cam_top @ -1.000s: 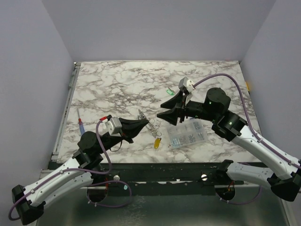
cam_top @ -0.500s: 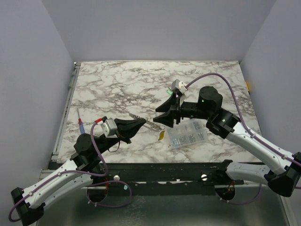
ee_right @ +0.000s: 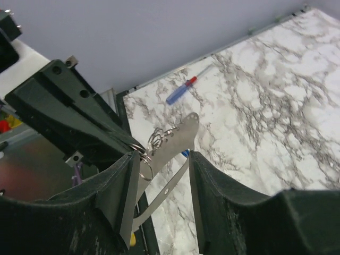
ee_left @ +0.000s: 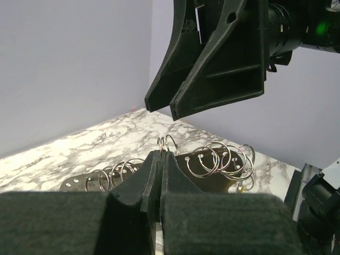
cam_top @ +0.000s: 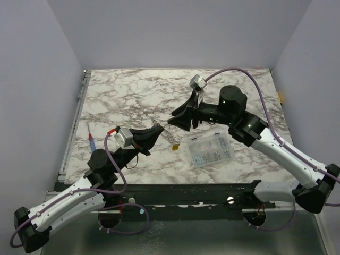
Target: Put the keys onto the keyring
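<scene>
The keyring (cam_top: pixel 166 136) is a silvery metal strip with several split rings (ee_left: pixel 220 159). My left gripper (cam_top: pixel 155 133) is shut on one ring (ee_left: pixel 166 144) and holds the strip above the table. The yellow key (cam_top: pixel 175 147) hangs at the strip's lower end, and it also shows in the right wrist view (ee_right: pixel 131 239). My right gripper (cam_top: pixel 173 119) is open, and its jaws stand to the right of the strip (ee_right: pixel 172 143). A bit of the blue key (ee_right: pixel 184 154) shows behind the strip. The green key is hidden.
The clear compartment box (cam_top: pixel 209 150) of small parts lies right of the keyring, under the right arm. A slim red-and-blue stick (cam_top: pixel 92 141) lies near the table's left edge, and it also shows in the right wrist view (ee_right: pixel 182 90).
My left gripper has lifted the keyring and carried it a little farther up the table, the yellow key moving with it. My right gripper has moved left.
</scene>
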`<action>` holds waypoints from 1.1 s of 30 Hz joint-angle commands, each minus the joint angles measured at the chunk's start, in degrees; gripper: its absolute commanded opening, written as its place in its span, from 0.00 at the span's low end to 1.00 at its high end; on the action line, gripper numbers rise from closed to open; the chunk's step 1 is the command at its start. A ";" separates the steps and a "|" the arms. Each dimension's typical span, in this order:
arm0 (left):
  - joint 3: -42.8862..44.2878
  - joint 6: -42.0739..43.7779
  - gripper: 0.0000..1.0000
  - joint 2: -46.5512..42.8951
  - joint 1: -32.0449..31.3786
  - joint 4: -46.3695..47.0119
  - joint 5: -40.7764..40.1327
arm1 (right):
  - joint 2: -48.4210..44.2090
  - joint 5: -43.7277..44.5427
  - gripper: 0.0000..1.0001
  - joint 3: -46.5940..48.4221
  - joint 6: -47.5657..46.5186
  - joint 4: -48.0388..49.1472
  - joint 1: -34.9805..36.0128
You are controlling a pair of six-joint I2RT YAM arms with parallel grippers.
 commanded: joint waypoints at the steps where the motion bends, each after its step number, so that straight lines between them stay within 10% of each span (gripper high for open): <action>1: -1.38 -1.31 0.00 0.78 -0.18 5.80 -3.81 | 0.69 8.45 0.49 0.98 2.18 -5.41 0.10; 33: -2.85 -1.73 0.00 0.03 -0.15 8.58 -2.24 | -2.52 2.91 0.51 -8.19 4.63 5.77 0.10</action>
